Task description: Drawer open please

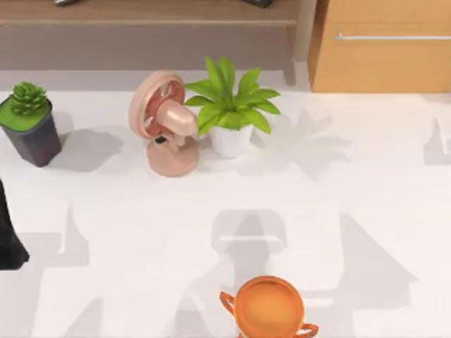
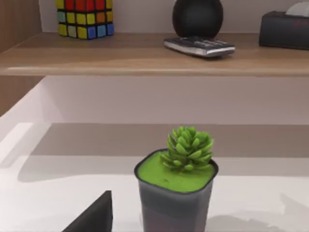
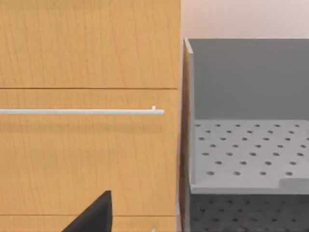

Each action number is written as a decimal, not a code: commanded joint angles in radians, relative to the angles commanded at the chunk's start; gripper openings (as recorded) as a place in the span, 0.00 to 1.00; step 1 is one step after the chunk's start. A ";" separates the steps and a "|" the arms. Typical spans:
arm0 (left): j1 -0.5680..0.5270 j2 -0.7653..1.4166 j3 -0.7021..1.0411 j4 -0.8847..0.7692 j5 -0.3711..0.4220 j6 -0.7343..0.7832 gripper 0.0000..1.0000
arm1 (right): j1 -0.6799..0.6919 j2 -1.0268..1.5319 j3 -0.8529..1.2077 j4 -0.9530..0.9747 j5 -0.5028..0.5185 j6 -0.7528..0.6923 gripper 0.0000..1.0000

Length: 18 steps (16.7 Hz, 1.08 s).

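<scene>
Place: a rendered home or office desk is suggested.
Evidence: potted plants (image 1: 230,105), a desk fan (image 1: 163,120), a shelf (image 2: 145,54) with a puzzle cube (image 2: 85,18).

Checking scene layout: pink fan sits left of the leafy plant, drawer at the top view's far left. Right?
Not quite. The drawer with its silver handle is at the far right in the top view. The fan does sit left of the plant.

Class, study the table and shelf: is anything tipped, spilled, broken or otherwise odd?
Nothing stands out. The succulent pot, fan, leafy plant and orange pot all stand upright, with no spills. The drawer sits shut, its handle level.
</scene>
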<state>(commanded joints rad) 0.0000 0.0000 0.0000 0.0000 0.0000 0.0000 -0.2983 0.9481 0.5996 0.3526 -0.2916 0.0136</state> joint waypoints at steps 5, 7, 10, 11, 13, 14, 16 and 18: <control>0.000 0.000 0.000 0.000 0.000 0.000 1.00 | 0.015 0.030 0.009 0.025 0.014 -0.034 1.00; 0.000 0.000 0.000 0.000 0.000 0.000 1.00 | 0.039 0.104 0.035 0.082 0.039 -0.109 1.00; 0.000 0.000 0.000 0.000 0.000 0.000 1.00 | 0.094 0.283 0.090 0.208 0.099 -0.300 1.00; 0.000 0.000 0.000 0.000 0.000 0.000 1.00 | 0.117 0.355 0.111 0.258 0.123 -0.383 1.00; 0.000 0.000 0.000 0.000 0.000 0.000 1.00 | 0.167 0.508 0.154 0.365 0.177 -0.566 1.00; 0.000 0.000 0.000 0.000 0.000 0.000 1.00 | 0.194 0.586 0.176 0.420 0.206 -0.664 1.00; 0.000 0.000 0.000 0.000 0.000 0.000 1.00 | 0.249 0.743 0.217 0.530 0.265 -0.865 1.00; 0.000 0.000 0.000 0.000 0.000 0.000 1.00 | 0.305 0.892 0.255 0.635 0.324 -1.060 1.00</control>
<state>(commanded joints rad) 0.0000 0.0000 0.0000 0.0000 0.0000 0.0000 0.0065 1.8406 0.8544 0.9880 0.0320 -1.0462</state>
